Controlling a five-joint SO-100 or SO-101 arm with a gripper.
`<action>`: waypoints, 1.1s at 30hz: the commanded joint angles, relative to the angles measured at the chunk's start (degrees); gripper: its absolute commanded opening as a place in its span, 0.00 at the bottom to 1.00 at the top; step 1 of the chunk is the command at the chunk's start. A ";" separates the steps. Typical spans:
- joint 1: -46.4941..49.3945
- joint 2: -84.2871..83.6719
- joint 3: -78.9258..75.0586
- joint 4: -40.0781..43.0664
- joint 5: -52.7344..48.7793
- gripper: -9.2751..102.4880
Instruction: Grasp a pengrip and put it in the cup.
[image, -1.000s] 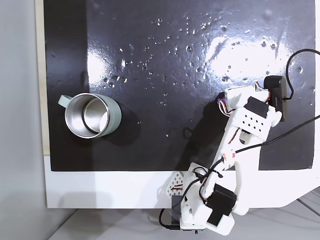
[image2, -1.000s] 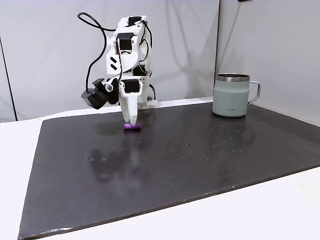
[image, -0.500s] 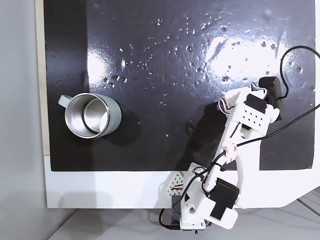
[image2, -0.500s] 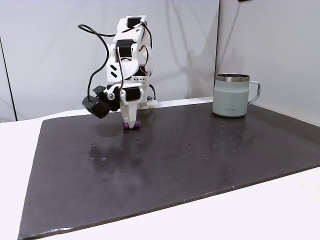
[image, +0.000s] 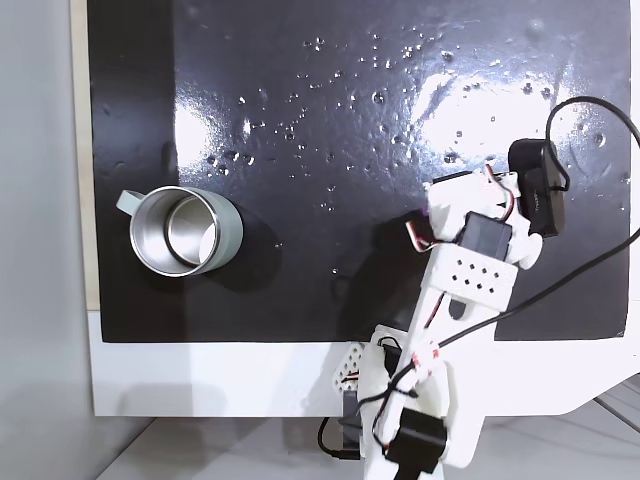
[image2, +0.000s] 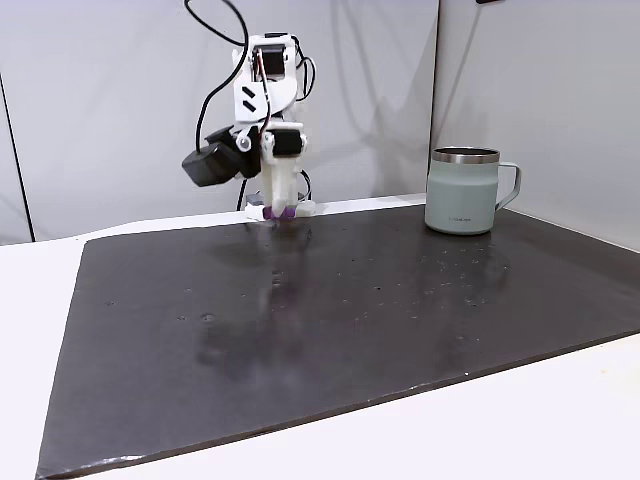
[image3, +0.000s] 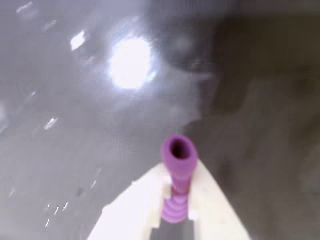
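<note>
**Mia:** Where is the pengrip (image3: 178, 159)?

**Ben:** It is a little purple tube, pinched between the two white fingers (image3: 130, 210). One open end pokes out past the tips, so I think they squeeze it around the middle to stop it slipping.

**Mia:** So the gripper (image2: 279, 211) is closed on it?

**Ben:** Yes, narrow and tight. In a fixed view from the side the purple bit hangs at the tips, up off the black mat (image2: 350, 320).

**Mia:** Why so high?

**Ben:** I guess so it clears the rim. The cup (image2: 462, 190) is tall.

**Mia:** Is the cup close?

**Ben:** No, well apart. In a fixed view from above the cup (image: 185, 231) sits far to the left, mouth up, ready to catch it.
</note>
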 joint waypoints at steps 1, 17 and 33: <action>-6.24 12.57 0.62 4.75 3.60 0.08; -49.66 23.47 -3.87 7.56 28.92 0.08; -63.54 15.47 -8.70 -9.76 34.28 0.08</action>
